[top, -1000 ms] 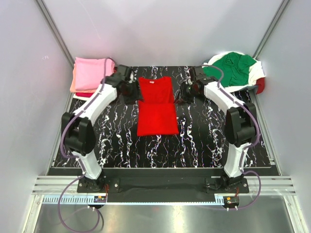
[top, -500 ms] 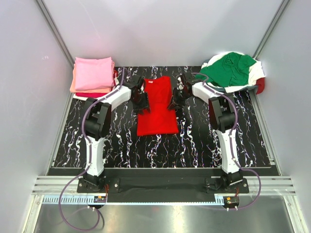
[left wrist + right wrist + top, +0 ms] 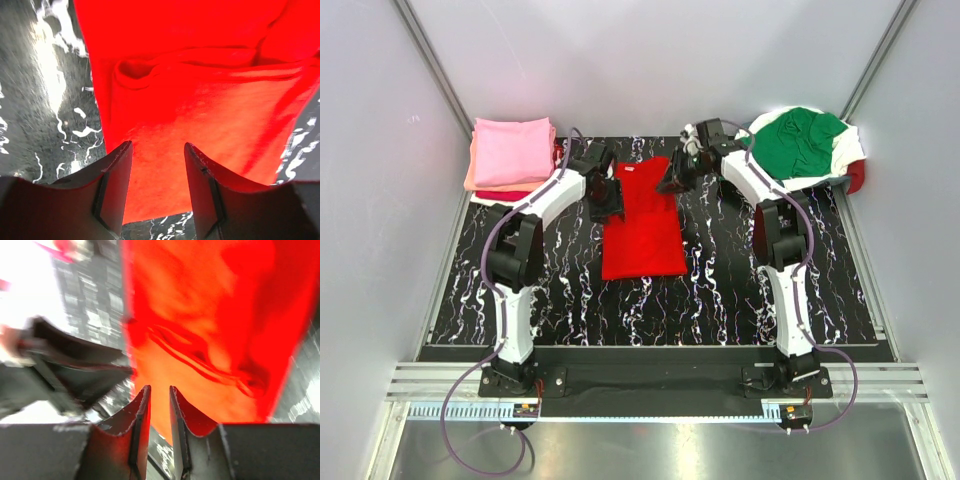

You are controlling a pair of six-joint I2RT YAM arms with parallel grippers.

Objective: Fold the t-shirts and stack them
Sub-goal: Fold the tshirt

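Several t-shirts show on the black marbled table (image 3: 740, 290). One bright red t-shirt (image 3: 642, 225) lies flat in a long narrow fold at the middle, reaching toward the far edge. Four sit stacked at the far left corner: a pink one (image 3: 510, 150) on top, a salmon one (image 3: 470, 180) under it, then a dark red one (image 3: 500, 194) and a white one at the bottom. More lie heaped at the far right corner, green (image 3: 800, 140) over white (image 3: 850, 150), with grey-blue and red ones too.

Two grippers hang over the bright red shirt. The left gripper (image 3: 157, 147) is at its left edge with fingers spread and empty. The right gripper (image 3: 157, 390) is near its far right edge, with only a slim gap between its fingers and nothing in it.
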